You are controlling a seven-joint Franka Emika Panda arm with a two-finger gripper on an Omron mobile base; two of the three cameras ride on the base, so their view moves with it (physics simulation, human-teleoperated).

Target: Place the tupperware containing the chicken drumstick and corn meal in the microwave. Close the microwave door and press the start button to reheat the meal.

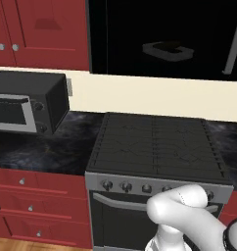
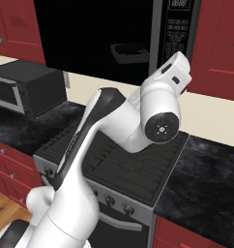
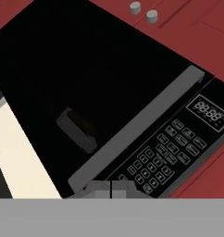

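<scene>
Gripper (image 3: 111, 186) jaws fully closed, empty, just in front of the microwave (image 2: 95, 38) keypad (image 3: 171, 150). Tupperware (image 1: 168, 50) sits inside the dark cavity above the stove (image 1: 157, 144). Door handle (image 3: 134, 129) beside the keypad.

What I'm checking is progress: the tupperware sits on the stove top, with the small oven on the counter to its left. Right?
No. The tupperware is not on the stove top; it sits inside the microwave above it, as the left base view shows. The small oven is on the counter to the left.
</scene>
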